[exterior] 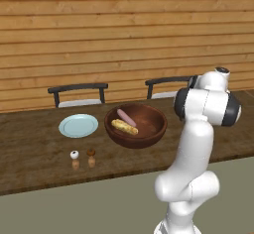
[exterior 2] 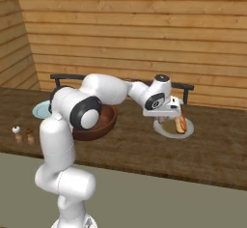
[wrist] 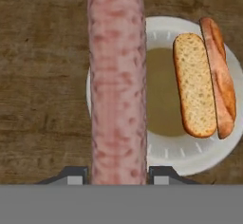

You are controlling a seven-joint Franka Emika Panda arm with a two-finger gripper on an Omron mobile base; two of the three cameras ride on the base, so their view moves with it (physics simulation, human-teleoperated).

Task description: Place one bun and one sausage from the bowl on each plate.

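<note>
One sausage (wrist: 116, 83) sits clamped between our jaws, running up the middle of the hand view, hung over the left rim of the right-hand plate (wrist: 166, 156). That plate already carries a bun (wrist: 193, 85), lying toward the frame's right. We judge the step in hand: setting this sausage down beside that bun. Next move calls for lowering onto bare plate left of the bun, then opening. In the left base view the bowl (exterior: 149, 131) at centre holds another bun (exterior: 124, 127) and sausage (exterior: 126, 117); the second plate (exterior: 78, 125), left of it on the table (exterior: 30, 153), looks bare.
</note>
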